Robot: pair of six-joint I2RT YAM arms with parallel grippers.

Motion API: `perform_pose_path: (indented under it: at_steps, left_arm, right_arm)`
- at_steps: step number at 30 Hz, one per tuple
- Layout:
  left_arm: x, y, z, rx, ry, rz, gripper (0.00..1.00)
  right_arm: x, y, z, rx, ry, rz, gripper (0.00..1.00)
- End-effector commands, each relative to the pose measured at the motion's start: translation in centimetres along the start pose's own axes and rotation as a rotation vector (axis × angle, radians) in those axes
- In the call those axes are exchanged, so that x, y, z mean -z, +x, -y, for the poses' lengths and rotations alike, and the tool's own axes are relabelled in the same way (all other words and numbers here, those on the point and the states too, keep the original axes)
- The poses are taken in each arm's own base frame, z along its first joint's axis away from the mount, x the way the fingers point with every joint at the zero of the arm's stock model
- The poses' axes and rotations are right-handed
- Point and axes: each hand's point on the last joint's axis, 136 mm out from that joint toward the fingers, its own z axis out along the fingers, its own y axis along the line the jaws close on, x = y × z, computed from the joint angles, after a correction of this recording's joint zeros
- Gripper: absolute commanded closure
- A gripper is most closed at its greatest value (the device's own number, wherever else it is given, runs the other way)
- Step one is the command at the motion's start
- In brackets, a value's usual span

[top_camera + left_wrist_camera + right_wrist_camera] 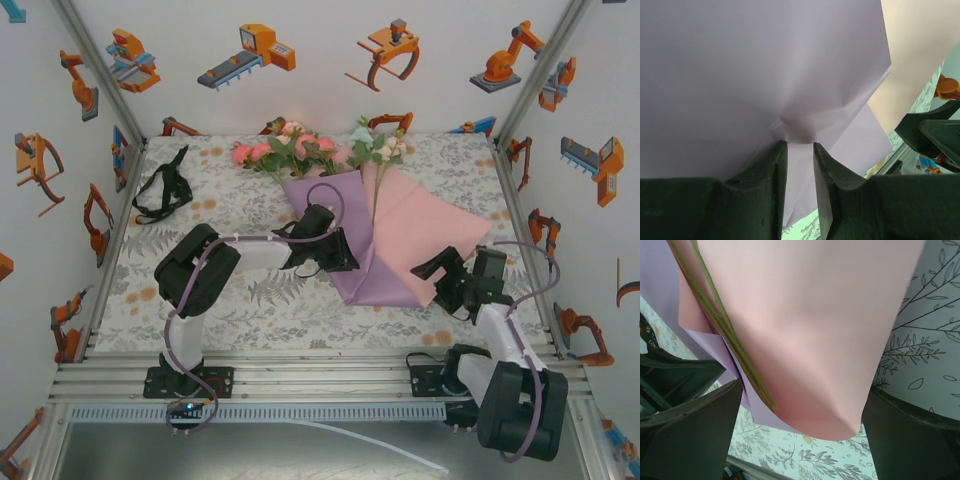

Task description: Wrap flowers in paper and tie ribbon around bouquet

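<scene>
We log a leaf-print table cover [250, 300], white walls [320, 100] carrying orange robot pictures [255, 52], aluminium rails [300, 372] at the near edge.

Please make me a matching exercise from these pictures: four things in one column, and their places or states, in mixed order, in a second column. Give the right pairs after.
Column one:
1. ribbon
2. flowers
3. left tool
4. right tool

Column two:
A. open, at the pink corner of the paper
B. lying far left on the table
C. shut on a lilac fold
D. blooms past the paper's far edge

Pairs: 1-B, 2-D, 3-C, 4-A
</scene>
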Motion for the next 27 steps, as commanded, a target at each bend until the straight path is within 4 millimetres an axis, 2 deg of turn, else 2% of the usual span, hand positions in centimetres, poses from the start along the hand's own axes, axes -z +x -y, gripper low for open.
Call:
perform_pose_path:
  at_steps: [1,6,16,20,23,27]
  left_arm:
    - [-0.4,-0.2,-0.3,-0.017,-0.035,0.009,0.69]
    - [-0.4,-0.4,-0.3,-0.017,-0.036,0.012,0.69]
    - [-0.7,-0.4,0.2,-0.021,-0.035,0.014,0.69]
    - [-0.9,-0.4,0.0,-0.015,-0.042,0.014,0.69]
    - [-0.8,-0.4,-0.2,-0.017,-0.057,0.016,0.69]
    - [-0.8,-0.3,-0.6,-0.02,-0.079,0.01,0.69]
  right_arm:
    - [-0.9,2.2,-0.7,0.022,-0.084,-0.108,0.18]
    - [-0.2,4.3,-4.6,0.083,-0.31,-0.198,0.24]
    - [1.1,5.8,-5.9,0.157,-0.377,-0.143,0.26]
    - [-0.1,6.5,-4.8,0.261,-0.269,-0.125,0.44]
    - [-0.6,6.2,-3.7,0.307,-0.159,-0.125,0.72]
    - [-0.3,5.8,-4.6,0.442,-0.085,-0.116,0.86]
